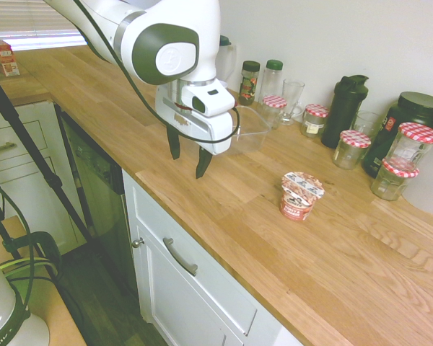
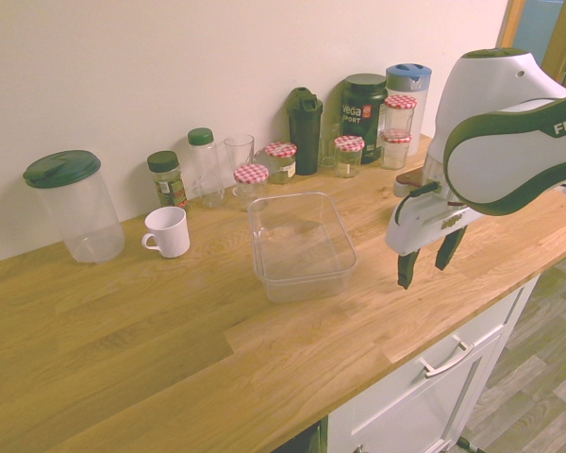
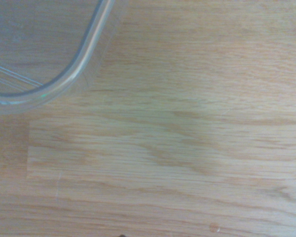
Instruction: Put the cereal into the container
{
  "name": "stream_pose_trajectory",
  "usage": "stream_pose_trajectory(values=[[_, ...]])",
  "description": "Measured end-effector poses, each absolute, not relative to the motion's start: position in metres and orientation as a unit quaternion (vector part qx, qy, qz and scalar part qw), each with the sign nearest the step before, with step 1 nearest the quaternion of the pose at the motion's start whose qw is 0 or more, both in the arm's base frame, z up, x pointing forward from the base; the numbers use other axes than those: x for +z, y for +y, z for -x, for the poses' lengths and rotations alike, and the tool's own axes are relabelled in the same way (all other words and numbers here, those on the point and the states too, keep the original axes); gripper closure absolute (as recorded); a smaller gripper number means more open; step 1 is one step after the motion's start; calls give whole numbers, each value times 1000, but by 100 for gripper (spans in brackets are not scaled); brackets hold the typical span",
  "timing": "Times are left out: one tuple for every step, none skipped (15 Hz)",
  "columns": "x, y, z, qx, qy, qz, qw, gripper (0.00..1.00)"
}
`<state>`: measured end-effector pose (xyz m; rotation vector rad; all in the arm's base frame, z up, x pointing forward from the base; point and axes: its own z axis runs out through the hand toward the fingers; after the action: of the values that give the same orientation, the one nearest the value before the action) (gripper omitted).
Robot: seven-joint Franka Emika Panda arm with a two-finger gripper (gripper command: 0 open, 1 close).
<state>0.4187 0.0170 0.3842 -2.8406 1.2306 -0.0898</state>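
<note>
I see the claw [image 1: 187, 166] above the wooden counter [image 1: 224, 209], with its two fingers wide apart and nothing between them. Its tips point down, and the white arm [image 2: 519, 142] reaches over the counter behind it. In the first exterior view, the clear container [image 1: 249, 137] stands just beyond the claw, on the wall side, and the arm covers a part of it. The second exterior view shows it better: it is open at the top, with rounded corners, and the claw is to its right. The wrist view gives only one rounded corner of this container and the bare wood beside it.

The cereal cup [image 1: 301, 196] stands upright on the counter, outside the container. In the first exterior view it is to the right of the claw and nearer; in the other two views I cannot see it.

Along the wall, at the far side, there are glass jars [image 1: 351, 149] with red-checked lids, a dark shaker bottle [image 2: 306, 132] and a big black tub [image 2: 362, 118]. Only the second exterior view shows the white mug [image 2: 167, 232], left of the container, near the tall pitcher [image 2: 80, 212] with green lid. Only the first exterior view shows a small orange box [image 1: 3, 59], far at the left.
</note>
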Motion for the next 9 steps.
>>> stream_pose_trajectory(values=[[383,17,-419,-27,398,917,22,0],[379,17,-420,-24,402,915,21,0],[380,14,-421,-26,405,914,22,0],[384,10,-423,-36,411,911,27,0],[390,1,-425,-50,419,906,33,0],[397,-9,-426,-64,430,900,39,0],[403,-22,-426,-78,442,893,46,0],[410,-37,-426,-94,455,884,52,0],[415,-56,-425,-106,468,876,57,0]])
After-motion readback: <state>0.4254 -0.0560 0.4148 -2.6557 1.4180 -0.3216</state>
